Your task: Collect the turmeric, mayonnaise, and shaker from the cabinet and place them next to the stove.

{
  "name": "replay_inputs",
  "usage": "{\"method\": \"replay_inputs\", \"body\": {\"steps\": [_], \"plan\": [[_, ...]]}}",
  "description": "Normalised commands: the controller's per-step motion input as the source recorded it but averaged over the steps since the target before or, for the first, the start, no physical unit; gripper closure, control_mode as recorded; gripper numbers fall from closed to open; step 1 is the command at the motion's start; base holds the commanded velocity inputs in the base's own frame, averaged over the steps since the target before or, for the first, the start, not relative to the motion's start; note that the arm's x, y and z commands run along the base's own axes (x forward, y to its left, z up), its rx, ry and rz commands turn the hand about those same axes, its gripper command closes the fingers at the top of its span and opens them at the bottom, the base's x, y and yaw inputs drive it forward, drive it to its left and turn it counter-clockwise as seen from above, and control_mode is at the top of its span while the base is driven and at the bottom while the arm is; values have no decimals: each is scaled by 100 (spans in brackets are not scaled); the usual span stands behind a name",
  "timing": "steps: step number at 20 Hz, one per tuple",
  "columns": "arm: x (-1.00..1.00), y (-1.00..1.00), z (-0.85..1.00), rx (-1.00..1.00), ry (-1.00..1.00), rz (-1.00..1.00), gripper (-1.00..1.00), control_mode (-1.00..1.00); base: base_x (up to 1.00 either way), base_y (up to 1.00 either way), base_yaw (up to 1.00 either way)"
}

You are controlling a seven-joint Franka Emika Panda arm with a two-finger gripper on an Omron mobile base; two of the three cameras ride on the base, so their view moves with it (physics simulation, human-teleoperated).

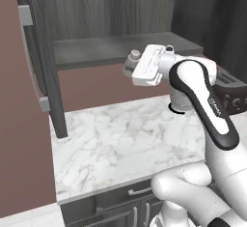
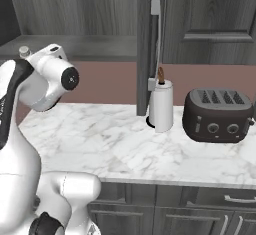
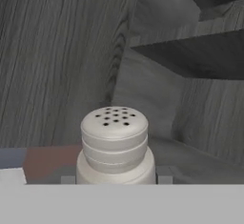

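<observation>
Holding the shaker point(image 3: 114, 144) at lower centre, the gripper point(image 3: 114, 180) is clamped narrow around it, near the cabinet point(image 1: 120, 47); placement beside the stove remains outstanding.

The shaker point(image 3: 114, 144) was a little pale grey-white thing with a holed, rounded cap, upright, sitting right at the front of the open dark wood-grain cabinet point(image 1: 116, 8), just off its shelf edge above the marble desk point(image 1: 120, 139).
</observation>
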Motion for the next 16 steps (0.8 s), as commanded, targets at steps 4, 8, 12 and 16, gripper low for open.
{"method": "replay_inputs", "body": {"steps": [4, 8, 12, 16], "plan": [[-83, -23, 21, 0, 0, -5, 100, -100, 0, 0, 0], [-71, -15, 9, 0, 2, -6, 100, -100, 0, 0, 0], [-59, -9, 0, -2, 8, -5, 100, -100, 0, 0, 0], [-50, -8, 0, -4, 11, -3, 100, -100, 0, 0, 0]]}}
